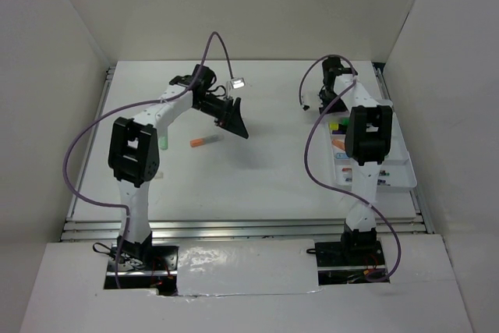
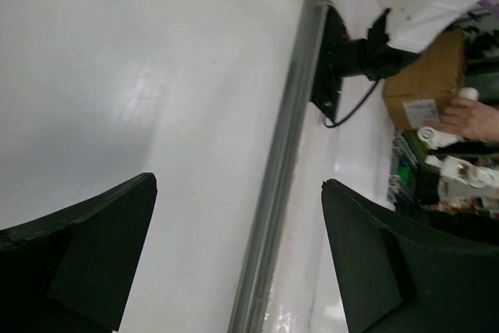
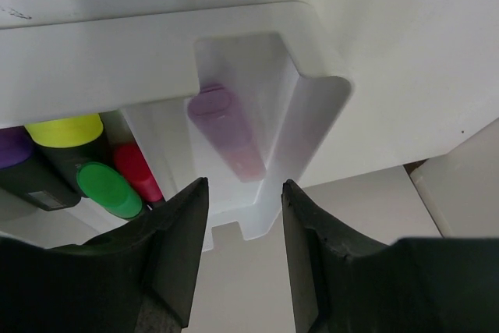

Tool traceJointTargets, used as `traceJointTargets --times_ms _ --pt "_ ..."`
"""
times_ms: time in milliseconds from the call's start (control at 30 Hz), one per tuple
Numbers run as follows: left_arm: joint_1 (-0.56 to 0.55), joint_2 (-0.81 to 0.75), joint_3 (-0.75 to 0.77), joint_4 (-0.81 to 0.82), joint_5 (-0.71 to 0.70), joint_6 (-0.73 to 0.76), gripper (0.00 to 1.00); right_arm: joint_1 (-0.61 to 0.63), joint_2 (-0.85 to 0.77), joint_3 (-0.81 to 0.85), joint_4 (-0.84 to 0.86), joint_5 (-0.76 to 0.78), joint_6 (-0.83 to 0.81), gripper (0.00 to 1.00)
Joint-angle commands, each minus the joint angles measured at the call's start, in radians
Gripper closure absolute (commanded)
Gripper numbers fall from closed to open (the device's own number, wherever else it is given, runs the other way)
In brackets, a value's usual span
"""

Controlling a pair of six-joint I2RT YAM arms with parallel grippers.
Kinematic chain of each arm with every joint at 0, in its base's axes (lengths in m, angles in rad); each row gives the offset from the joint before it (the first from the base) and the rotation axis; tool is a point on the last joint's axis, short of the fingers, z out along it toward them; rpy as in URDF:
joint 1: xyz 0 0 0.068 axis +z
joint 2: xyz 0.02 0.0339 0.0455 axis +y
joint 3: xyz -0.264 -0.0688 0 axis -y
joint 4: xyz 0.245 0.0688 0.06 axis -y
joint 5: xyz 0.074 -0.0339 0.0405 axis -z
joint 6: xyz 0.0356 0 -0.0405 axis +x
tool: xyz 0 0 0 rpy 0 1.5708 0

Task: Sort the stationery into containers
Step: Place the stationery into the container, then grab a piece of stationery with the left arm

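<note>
A white divided tray [image 1: 403, 171] lies at the right edge of the table with several markers in it. My right gripper [image 1: 325, 101] hovers over its far end, open and empty. In the right wrist view its jaws [image 3: 245, 185] stand apart just above the tray's [image 3: 117, 52] end compartment, where a pastel purple marker [image 3: 226, 126] lies. Highlighters with yellow [image 3: 66, 130], green [image 3: 109, 190] and red [image 3: 138, 171] caps lie in the neighbouring compartments. An orange pen [image 1: 201, 142] and a green marker [image 1: 164, 143] lie loose on the table. My left gripper [image 1: 232, 120] is just right of the orange pen, open and empty [image 2: 238, 183].
The metal rail [image 2: 284, 154] at the table's edge runs between the left fingers in the left wrist view. White walls enclose the table on three sides. Purple cables loop from both arms.
</note>
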Motion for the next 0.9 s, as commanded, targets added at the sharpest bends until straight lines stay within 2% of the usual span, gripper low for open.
traceJointTargets --times_ms 0,67,100,133,167,200,233,267,333,367,433,533,633,700,800,867 --pt "0.056 -0.107 -0.010 0.106 -0.100 -0.099 0.01 0.007 -0.042 0.000 0.035 0.034 -0.034 0.50" --pt "0.076 -0.200 -0.022 0.163 -0.264 -0.095 0.01 0.008 -0.053 0.000 0.035 0.028 -0.032 0.51" --pt "0.093 -0.255 -0.084 0.204 -0.321 -0.094 0.01 0.013 -0.062 0.003 0.033 0.024 -0.029 0.51" --pt "0.101 -0.312 -0.143 0.327 -0.429 -0.091 0.01 0.014 -0.083 0.005 0.035 0.012 -0.020 0.51" --pt "0.107 -0.440 -0.262 0.396 -0.480 -0.072 0.01 0.022 -0.096 0.011 0.033 0.002 -0.014 0.51" --pt "0.105 -0.510 -0.315 0.460 -0.534 -0.063 0.01 0.026 -0.113 0.014 0.033 -0.014 -0.009 0.51" --pt "0.104 -0.545 -0.350 0.505 -0.627 -0.033 0.01 0.031 -0.149 0.016 0.038 -0.046 0.000 0.52" --pt "0.107 -0.561 -0.354 0.473 -0.663 -0.028 0.01 0.034 -0.172 0.019 0.039 -0.063 0.004 0.52" --pt "0.118 -0.523 -0.306 0.360 -0.685 0.038 0.01 0.039 -0.240 0.008 0.055 -0.124 0.027 0.52" --pt "0.133 -0.466 -0.273 0.217 -0.609 0.155 0.01 0.042 -0.263 0.003 0.059 -0.147 0.043 0.52" --pt "0.147 -0.418 -0.272 0.139 -0.584 0.213 0.01 0.045 -0.336 -0.013 0.063 -0.222 0.099 0.52" --pt "0.177 -0.398 -0.367 0.193 -0.605 0.245 0.01 0.066 -0.442 -0.052 0.053 -0.297 0.231 0.52" --pt "0.176 -0.389 -0.453 0.287 -0.692 0.310 0.01 0.103 -0.543 -0.089 0.001 -0.394 0.371 0.52" --pt "0.173 -0.350 -0.449 0.292 -0.726 0.328 0.06 0.131 -0.623 -0.136 -0.016 -0.475 0.481 0.52" --pt "0.184 -0.251 -0.387 0.258 -0.717 0.376 0.21 0.163 -0.723 -0.243 -0.002 -0.572 0.598 0.51" --pt "0.199 -0.199 -0.351 0.260 -0.703 0.396 0.23 0.177 -0.793 -0.303 0.021 -0.609 0.654 0.51"
